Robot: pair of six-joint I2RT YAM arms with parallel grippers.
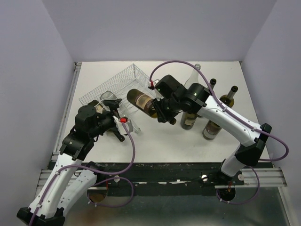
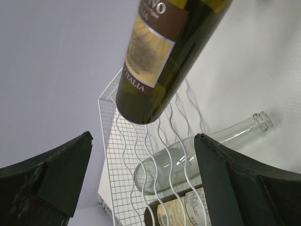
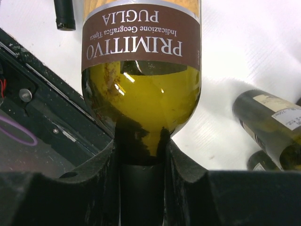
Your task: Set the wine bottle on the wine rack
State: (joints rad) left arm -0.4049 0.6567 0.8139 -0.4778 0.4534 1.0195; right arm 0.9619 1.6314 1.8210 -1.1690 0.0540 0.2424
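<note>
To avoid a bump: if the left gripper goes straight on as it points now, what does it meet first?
Most likely the wire rack, straight ahead between the open fingers. The bottle hangs close to that line; depth is unclear.

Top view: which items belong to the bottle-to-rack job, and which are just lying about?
Job:
- wine bottle, gripped at the neck by the right tool
- wine rack

Lying about:
- clear bottle, standing
- labelled dark bottle, standing
- second dark bottle, standing
</note>
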